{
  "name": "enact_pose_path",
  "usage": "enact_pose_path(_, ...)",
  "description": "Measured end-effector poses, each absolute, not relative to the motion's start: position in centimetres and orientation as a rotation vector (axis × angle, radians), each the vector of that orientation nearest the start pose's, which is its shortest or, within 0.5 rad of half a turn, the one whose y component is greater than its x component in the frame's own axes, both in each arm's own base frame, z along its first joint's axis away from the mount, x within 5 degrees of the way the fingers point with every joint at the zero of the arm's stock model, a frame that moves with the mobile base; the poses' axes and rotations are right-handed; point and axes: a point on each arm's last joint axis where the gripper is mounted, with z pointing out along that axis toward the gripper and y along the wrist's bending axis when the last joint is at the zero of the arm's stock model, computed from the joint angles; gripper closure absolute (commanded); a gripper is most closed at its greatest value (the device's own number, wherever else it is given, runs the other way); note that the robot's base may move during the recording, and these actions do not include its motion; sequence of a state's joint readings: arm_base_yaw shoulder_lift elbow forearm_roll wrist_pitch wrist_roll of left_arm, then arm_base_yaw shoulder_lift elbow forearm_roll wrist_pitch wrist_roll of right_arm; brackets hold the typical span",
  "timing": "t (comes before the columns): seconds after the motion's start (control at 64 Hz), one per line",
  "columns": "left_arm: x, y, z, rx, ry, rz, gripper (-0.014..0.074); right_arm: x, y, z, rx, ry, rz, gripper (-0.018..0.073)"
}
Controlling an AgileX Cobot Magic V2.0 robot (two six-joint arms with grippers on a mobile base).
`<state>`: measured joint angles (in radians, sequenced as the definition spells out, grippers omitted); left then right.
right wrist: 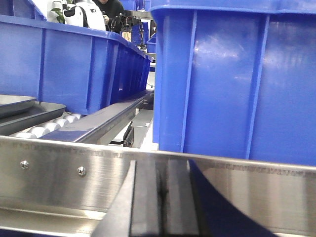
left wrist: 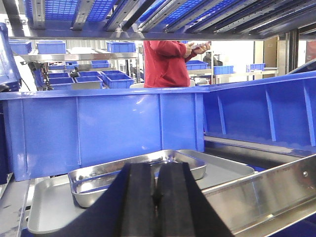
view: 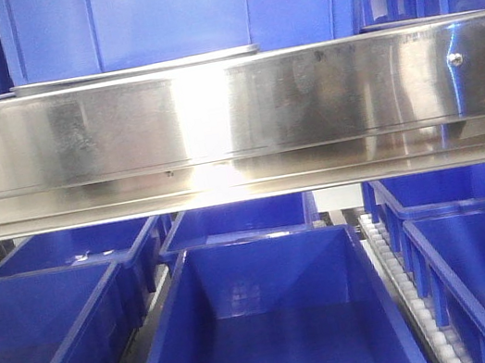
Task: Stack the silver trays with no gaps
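In the left wrist view a small shiny silver tray (left wrist: 94, 180) rests on top of a larger, flatter silver tray (left wrist: 47, 212), in front of a blue bin. My left gripper (left wrist: 157, 169) is shut and empty, just short of the small tray's near rim. In the right wrist view my right gripper (right wrist: 161, 167) is shut with nothing in it, close in front of the steel shelf rail (right wrist: 59, 168). Grey tray edges (right wrist: 17, 104) show at the far left on the rollers. From the front camera only a thin tray rim (view: 134, 70) peeks above the rail; neither gripper shows there.
The long steel rail (view: 231, 118) spans the front view. Blue bins (view: 277, 326) fill the lower shelf. A blue bin (left wrist: 103, 128) stands behind the trays, another (right wrist: 232, 79) ahead of the right gripper. A person in red (left wrist: 165, 64) stands beyond the shelf.
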<state>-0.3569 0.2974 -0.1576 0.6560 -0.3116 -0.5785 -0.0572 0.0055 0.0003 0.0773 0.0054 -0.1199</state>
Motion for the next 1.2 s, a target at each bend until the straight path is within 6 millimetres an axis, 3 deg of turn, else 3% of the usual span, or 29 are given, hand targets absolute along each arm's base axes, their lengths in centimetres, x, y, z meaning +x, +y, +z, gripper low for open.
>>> enact_pose_path(0.438, 6.4, -3.9, 27.0, 0.412, 1.297, -0.353, 0.0605, 5.7, -0.3, 21.2, 0.012, 1.495, -0.079, 0.0638)
enact_pose_path(0.672, 5.4, -1.8, 26.8, 0.187, 1.305, -0.247, 0.0605, 5.7, -0.3, 21.2, 0.013, 1.495, -0.08, 0.0638)
enact_pose_path(0.812, 5.0, -0.8, 25.4, 0.015, 1.355, -0.221, 0.0605, 5.7, -0.3, 21.2, 0.013, 1.497, -0.08, 0.0638)
enact_pose_path(1.047, 5.6, -0.5, 21.9, -0.112, 1.454, -0.271, 0.0605, 5.6, -0.3, 21.2, 0.014, 1.497, -0.082, 0.0638)
enact_pose_path(1.203, 5.6, -0.5, 21.5, -0.16, 1.462, -0.32, 0.0605, 5.6, -0.3, 21.2, 0.016, 1.497, -0.083, 0.0638)
